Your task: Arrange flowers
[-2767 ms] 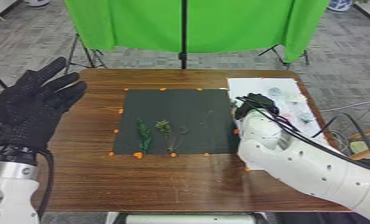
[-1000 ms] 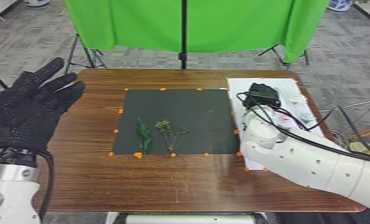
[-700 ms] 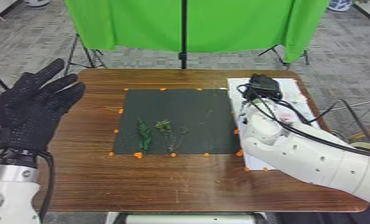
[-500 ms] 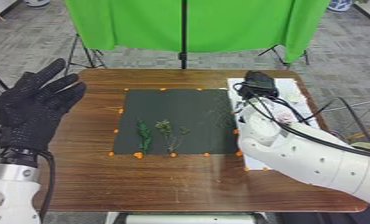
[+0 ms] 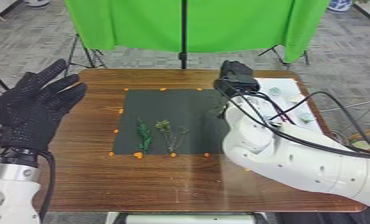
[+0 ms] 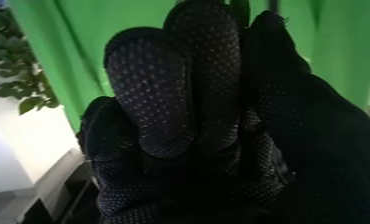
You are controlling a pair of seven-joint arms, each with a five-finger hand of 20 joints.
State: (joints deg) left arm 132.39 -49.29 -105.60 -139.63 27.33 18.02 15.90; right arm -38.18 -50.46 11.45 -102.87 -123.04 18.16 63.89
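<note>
Flat on the near half of the dark mat [image 5: 183, 102] lay a narrow dark-green leafy sprig [image 5: 143, 134], its length running toward the far edge, and just to its right a bushier yellow-green sprig [image 5: 164, 126] with its head at the far end. A thinner, sparse sprig [image 5: 182, 132] lay beside that one on the right, their slender stems drawing close together at the near end. On the white sheet [image 5: 275, 82] were a pale bluish-green bloom [image 5: 275, 91], a cream bloom [image 5: 295, 99] and a pale greenish bloom [image 5: 306, 117], petals too blurred to tell

Sprigs [image 5: 144, 137] lie on the mat [image 5: 173, 104], the sheet [image 5: 292, 85] right of it (both on the table [image 5: 173, 187]).
</note>
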